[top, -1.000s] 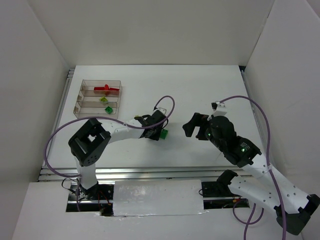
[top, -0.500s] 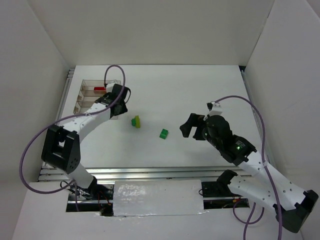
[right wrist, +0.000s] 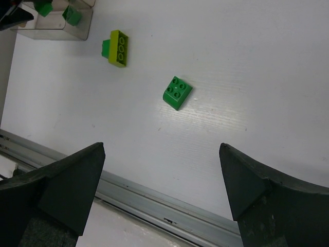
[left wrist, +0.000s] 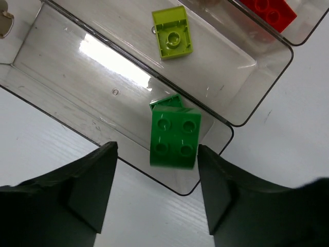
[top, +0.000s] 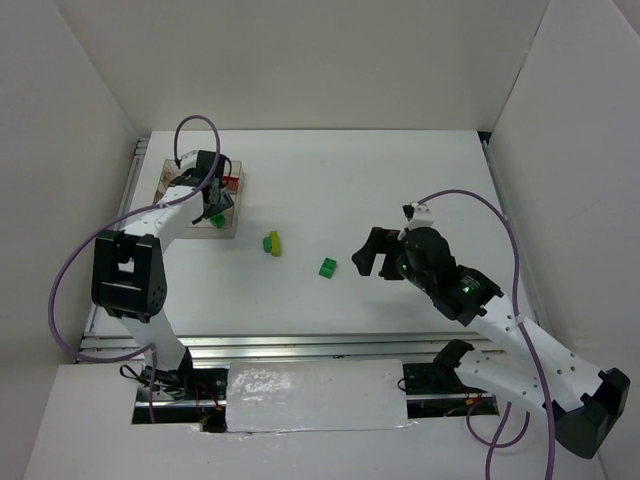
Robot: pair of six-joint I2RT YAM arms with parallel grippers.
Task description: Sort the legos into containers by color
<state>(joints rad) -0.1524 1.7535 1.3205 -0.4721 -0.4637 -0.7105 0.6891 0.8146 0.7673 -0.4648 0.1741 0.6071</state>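
Left gripper [left wrist: 157, 153], jaws parted, hangs over the nearest compartment of the tray [left wrist: 61, 72] at the far-left corner of the table [top: 400, 180]. The loose dark green brick [left wrist: 175, 138] beside the end wall could clip the rim and spill. Right gripper [right wrist: 162, 148] gapes empty.

A: Left arm [top: 165, 217] position?
B: Stretched to the far left. The left gripper [top: 212, 206] is over the right end of the clear tray [top: 165, 190]. Its jaws are parted.
A: Tray contents?
B: A red brick [top: 230, 183] in the far compartment and a green piece [top: 216, 216] at the gripper, compartment unclear.
A: Loose on the table [top: 400, 180]?
B: A yellow-green and green pair [top: 272, 243] and a single green brick [top: 327, 267], apart. The right gripper [top: 366, 254] is just right of that brick, fingers spread.
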